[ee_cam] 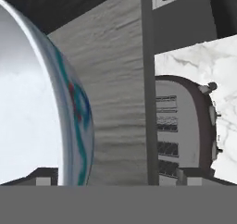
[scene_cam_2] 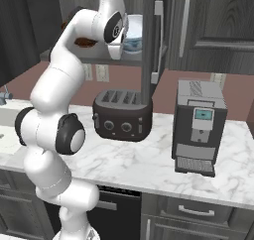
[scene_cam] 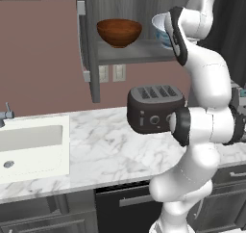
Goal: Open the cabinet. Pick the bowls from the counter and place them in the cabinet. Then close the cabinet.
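With the patterned bowl [ee_cam: 41,107] set on the cabinet [scene_cam: 91,44] shelf beside the wooden bowl [scene_cam: 119,32], the fingers stand released around its rim, so placing looks finished; next likely calls for withdrawing and shutting the doors.

Both bowls [scene_cam: 119,32] on cabinet shelf [scene_cam: 139,53], toaster [scene_cam: 154,106] below.
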